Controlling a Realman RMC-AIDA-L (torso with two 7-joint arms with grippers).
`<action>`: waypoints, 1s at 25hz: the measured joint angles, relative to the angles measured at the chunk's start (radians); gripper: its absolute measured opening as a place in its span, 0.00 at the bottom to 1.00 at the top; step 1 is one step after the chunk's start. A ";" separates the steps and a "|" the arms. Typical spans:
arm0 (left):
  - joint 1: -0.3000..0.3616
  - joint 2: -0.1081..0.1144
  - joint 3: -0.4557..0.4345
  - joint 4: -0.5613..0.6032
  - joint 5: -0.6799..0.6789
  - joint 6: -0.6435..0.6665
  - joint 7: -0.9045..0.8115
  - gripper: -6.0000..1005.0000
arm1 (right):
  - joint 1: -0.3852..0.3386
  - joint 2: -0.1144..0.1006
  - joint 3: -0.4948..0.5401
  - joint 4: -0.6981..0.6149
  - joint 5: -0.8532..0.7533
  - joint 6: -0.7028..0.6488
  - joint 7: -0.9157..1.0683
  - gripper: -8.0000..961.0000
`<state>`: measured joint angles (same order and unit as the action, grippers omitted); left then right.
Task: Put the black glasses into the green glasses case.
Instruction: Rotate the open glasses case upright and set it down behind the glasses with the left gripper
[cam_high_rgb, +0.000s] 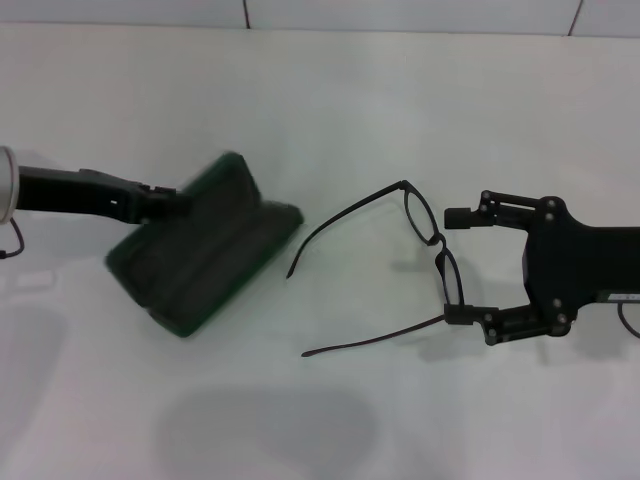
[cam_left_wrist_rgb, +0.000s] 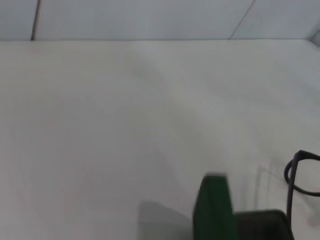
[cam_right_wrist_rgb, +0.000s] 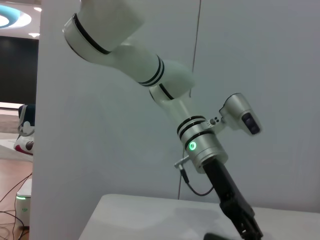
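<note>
The green glasses case (cam_high_rgb: 200, 268) lies open on the white table at the left, its lid raised. It also shows in the left wrist view (cam_left_wrist_rgb: 215, 210). My left gripper (cam_high_rgb: 172, 205) is against the lid's outer side. The black glasses (cam_high_rgb: 428, 238) lie on the table to the right of the case, temple arms unfolded and pointing toward the case; part of the frame shows in the left wrist view (cam_left_wrist_rgb: 296, 172). My right gripper (cam_high_rgb: 455, 265) is open above the table, with its fingers on either side of the glasses' front.
The white table (cam_high_rgb: 320, 100) runs back to a wall seam. The right wrist view shows my left arm (cam_right_wrist_rgb: 200, 145) reaching down to the table edge (cam_right_wrist_rgb: 150, 210).
</note>
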<state>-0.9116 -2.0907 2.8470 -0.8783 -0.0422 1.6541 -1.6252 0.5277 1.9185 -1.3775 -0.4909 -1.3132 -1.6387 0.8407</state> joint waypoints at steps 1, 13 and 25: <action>-0.003 0.000 0.000 0.000 0.000 0.002 0.000 0.36 | -0.003 0.000 0.000 0.000 0.000 -0.001 -0.005 0.91; -0.129 0.009 0.000 0.020 -0.046 -0.045 0.175 0.19 | -0.041 0.012 -0.002 -0.004 -0.028 -0.029 -0.069 0.91; -0.296 0.002 0.000 0.285 0.030 -0.372 0.594 0.24 | -0.089 0.019 -0.003 -0.001 -0.032 -0.037 -0.117 0.91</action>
<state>-1.2074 -2.0887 2.8471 -0.5932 -0.0127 1.2820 -1.0310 0.4386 1.9379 -1.3804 -0.4922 -1.3456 -1.6754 0.7239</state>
